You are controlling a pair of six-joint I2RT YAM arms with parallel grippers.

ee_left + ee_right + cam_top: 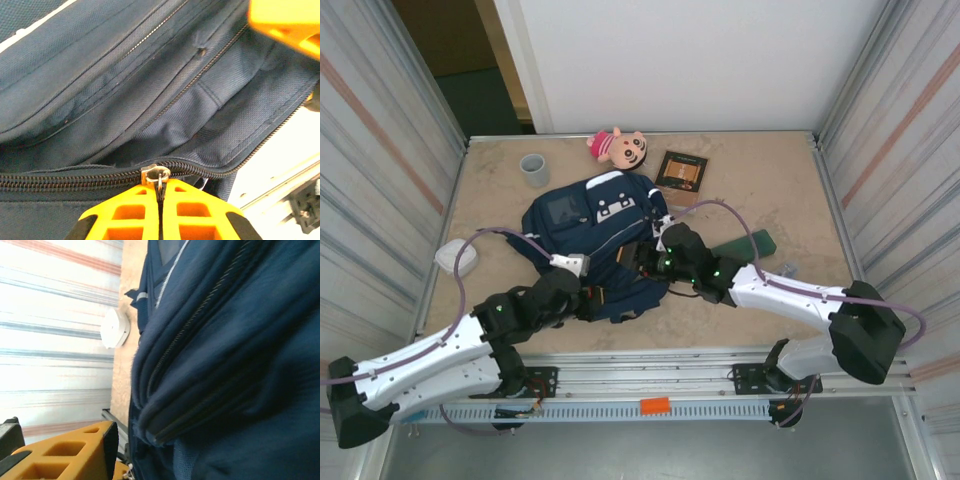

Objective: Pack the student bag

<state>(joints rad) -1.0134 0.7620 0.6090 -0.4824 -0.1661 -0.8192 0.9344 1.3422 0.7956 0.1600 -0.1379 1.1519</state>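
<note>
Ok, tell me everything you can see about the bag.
The bag is navy woven fabric with white stripes, a white buckle patch and several zips. It lies rumpled, front up, in the middle of the table, between the two arms. The left pincer is shut on a metal zip pull at its near edge. The right pincer is at its right side.

Grey cup (534, 169), pink doll (618, 148), brown book (681, 171), white disc (457, 260)

No readable text, labels or numbers, student bag (610, 235) markings illegible
</note>
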